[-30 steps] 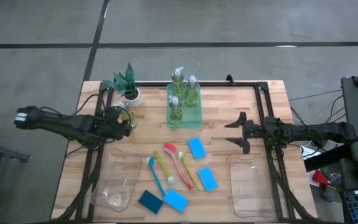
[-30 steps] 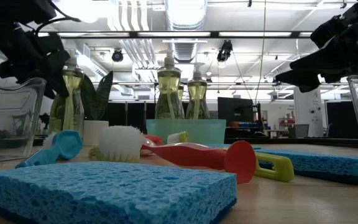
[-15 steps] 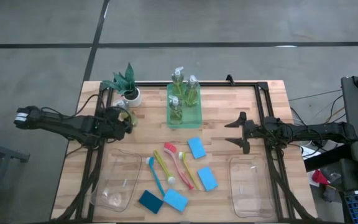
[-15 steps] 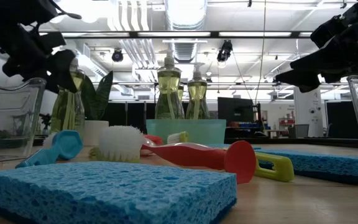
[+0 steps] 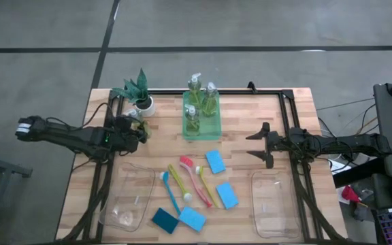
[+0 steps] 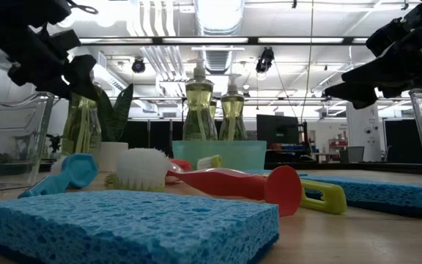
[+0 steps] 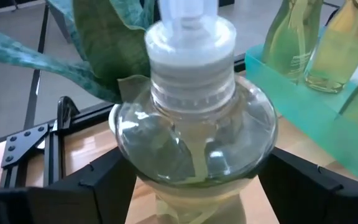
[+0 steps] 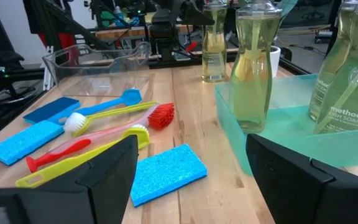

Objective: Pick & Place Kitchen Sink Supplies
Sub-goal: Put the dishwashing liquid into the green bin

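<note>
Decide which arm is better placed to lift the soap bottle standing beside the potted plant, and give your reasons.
The left arm. Its end effector already straddles that soap bottle, open, fingers either side of it, near the potted plant. The right end effector waits open across the table, beyond the green tray.

Crowded at the table's left rear: soap bottle standing between the spread fingers of the left gripper, plant just behind. Blocked mid-table by green tray of bottles, with brushes and sponges scattered in front. Bare wood left between tray and the open right gripper.
</note>
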Robot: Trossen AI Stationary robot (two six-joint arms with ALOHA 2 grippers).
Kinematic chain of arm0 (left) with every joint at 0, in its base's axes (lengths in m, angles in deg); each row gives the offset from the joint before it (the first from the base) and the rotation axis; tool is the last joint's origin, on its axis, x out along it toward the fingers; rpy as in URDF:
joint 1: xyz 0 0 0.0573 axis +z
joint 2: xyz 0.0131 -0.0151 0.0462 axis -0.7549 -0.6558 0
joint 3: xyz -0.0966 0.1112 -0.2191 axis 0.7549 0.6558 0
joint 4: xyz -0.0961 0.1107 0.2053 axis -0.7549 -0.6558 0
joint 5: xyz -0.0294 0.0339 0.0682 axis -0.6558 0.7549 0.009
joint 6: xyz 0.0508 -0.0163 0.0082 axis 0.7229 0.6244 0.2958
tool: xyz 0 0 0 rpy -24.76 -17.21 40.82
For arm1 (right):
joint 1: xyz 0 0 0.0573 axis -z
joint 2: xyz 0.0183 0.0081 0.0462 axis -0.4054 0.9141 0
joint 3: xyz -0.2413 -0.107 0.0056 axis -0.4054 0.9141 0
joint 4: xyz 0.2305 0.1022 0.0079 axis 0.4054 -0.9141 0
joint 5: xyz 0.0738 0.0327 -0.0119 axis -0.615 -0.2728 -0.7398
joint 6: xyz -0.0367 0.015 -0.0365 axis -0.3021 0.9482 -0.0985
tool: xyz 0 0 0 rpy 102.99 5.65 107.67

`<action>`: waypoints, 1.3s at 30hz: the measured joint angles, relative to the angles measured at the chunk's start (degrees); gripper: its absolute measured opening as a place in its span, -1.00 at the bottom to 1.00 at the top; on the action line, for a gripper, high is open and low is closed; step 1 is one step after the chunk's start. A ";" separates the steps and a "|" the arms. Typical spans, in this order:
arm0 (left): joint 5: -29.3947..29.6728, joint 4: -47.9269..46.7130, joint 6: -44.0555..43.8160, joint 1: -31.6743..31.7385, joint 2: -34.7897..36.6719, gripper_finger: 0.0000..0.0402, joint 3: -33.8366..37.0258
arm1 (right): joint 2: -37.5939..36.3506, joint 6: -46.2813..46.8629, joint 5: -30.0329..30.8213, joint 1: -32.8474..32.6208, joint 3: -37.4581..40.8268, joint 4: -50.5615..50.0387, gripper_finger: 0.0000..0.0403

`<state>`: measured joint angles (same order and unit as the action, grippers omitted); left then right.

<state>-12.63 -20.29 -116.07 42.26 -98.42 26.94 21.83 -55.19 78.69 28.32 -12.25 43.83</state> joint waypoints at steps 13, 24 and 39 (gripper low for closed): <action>1.31 9.19 5.43 0.01 -0.20 0.35 2.97 | 0.02 0.02 0.01 0.01 0.00 -0.01 0.55; 2.57 10.85 6.14 0.01 -0.20 0.04 3.08 | 0.02 0.01 0.00 0.01 0.00 -0.02 0.54; 3.38 30.11 20.72 0.34 -0.14 0.06 3.08 | 0.00 0.06 0.02 0.00 0.00 -0.02 0.55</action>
<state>-9.25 9.83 -95.35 42.60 -98.56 30.02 21.83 -55.12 78.71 28.32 -12.25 43.81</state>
